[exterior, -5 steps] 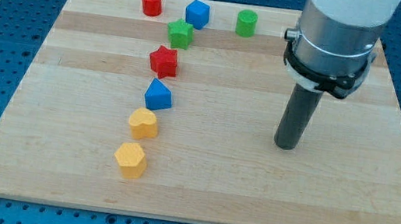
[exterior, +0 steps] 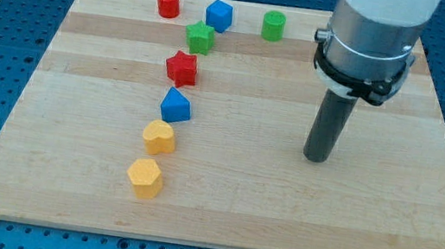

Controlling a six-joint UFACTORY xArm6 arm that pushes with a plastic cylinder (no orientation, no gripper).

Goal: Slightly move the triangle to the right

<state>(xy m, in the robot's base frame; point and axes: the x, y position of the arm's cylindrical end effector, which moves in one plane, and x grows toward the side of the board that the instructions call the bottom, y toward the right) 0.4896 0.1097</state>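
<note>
While my tip [exterior: 315, 159] rests on the counter [exterior: 230, 195], well right of the blue triangle [exterior: 175, 106], touching no block; jaws: none fitted, nothing held.

The arm [exterior: 373, 32] is cut off by the view's top edge (only its lower housing shows) and hides the board's [exterior: 220, 203] far right corner.

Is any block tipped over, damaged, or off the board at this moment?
Nothing stands out. All eight blocks sit flat on the wooden board, none broken. The blue triangle lies in the loose column at the view's left, and my tip rests far to its right, touching no block.
</note>
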